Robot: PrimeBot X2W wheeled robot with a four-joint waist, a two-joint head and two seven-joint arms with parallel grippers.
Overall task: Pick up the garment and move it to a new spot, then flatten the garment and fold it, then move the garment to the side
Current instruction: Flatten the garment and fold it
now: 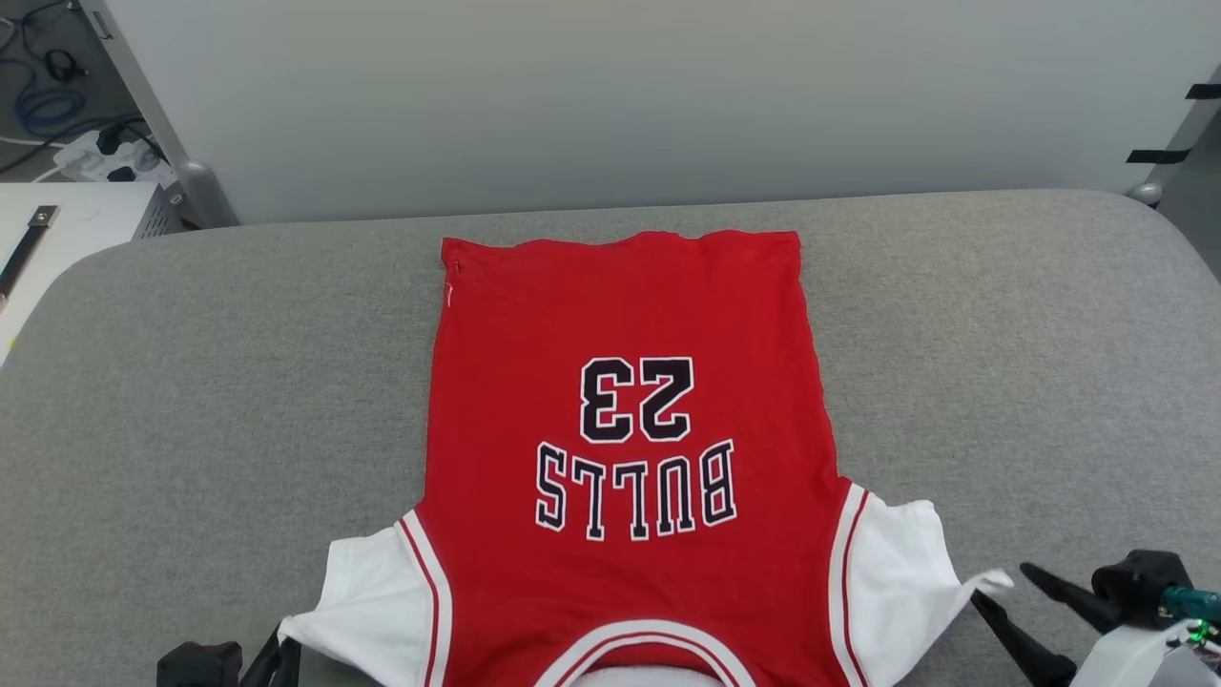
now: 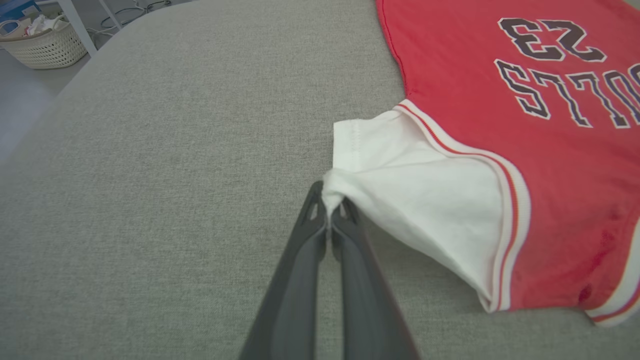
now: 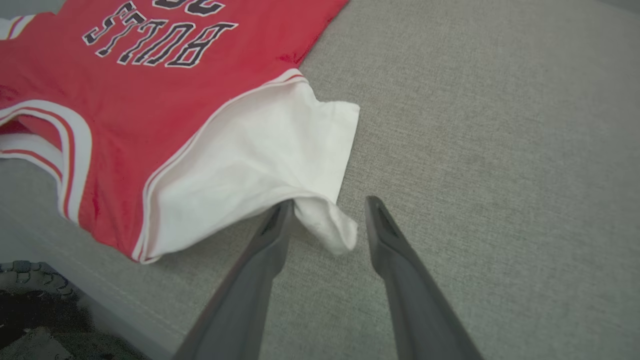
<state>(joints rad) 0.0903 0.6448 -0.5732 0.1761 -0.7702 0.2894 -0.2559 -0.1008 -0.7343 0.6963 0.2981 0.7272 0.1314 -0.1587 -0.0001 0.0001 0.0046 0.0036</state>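
Observation:
The garment, a red jersey with white short sleeves and black numerals, lies spread flat on the grey padded table, collar toward me. In the left wrist view my left gripper is shut on the corner of one white sleeve; it also shows at the head view's lower left. My right gripper stands open, its fingers on either side of the drooping corner of the other white sleeve, without pinching it. It appears in the head view too.
The table's near edge runs just below the collar. Wide bare grey surface lies left and right of the garment. Off the table stand a white wicker basket, a power strip with cables and a white side surface.

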